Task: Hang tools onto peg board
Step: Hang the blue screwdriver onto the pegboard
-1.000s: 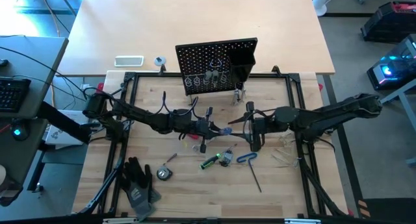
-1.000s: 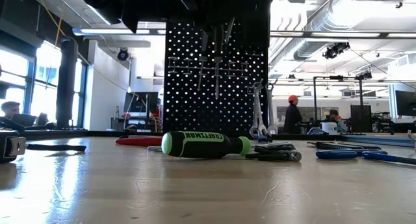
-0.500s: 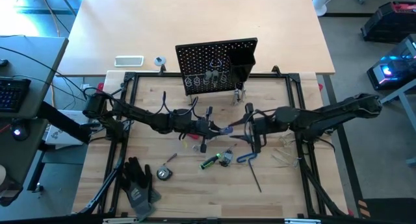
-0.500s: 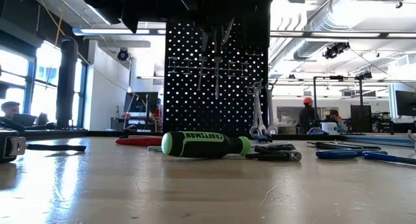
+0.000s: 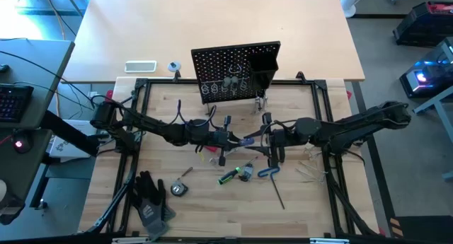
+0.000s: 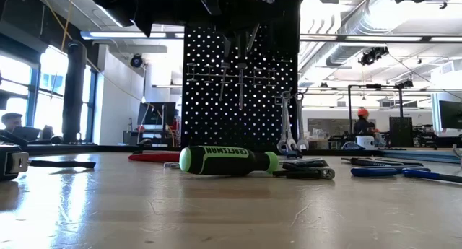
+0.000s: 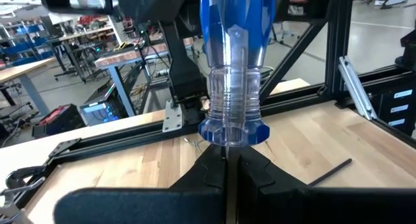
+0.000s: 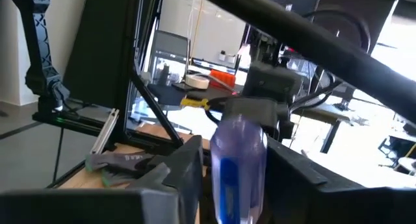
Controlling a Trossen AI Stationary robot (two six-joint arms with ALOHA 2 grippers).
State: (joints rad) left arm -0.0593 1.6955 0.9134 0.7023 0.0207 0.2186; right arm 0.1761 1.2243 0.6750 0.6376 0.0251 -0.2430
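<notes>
On the peg board point(image 5: 236, 68) several tools are already hung, others are left on the table point(image 5: 198, 201), while a blue screwdriver point(image 7: 233, 62) is clamped in the left gripper point(image 5: 237, 141), the right gripper point(image 5: 263, 138) fingers half-open around it.

The blue screwdriver point(image 7: 232, 62) runs off the frame's top just beyond the left gripper point(image 7: 226, 169) — its shaft hidden between the closed fingers — its tip unseen.

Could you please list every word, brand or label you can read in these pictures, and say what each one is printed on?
"CRAFTSMAN": black band on the green screwdriver lying on the table, low view.
Pale mark on a black glove, high view: too small to read.
Light lettering on a grey tool, right wrist view: too blurred to read.
</notes>
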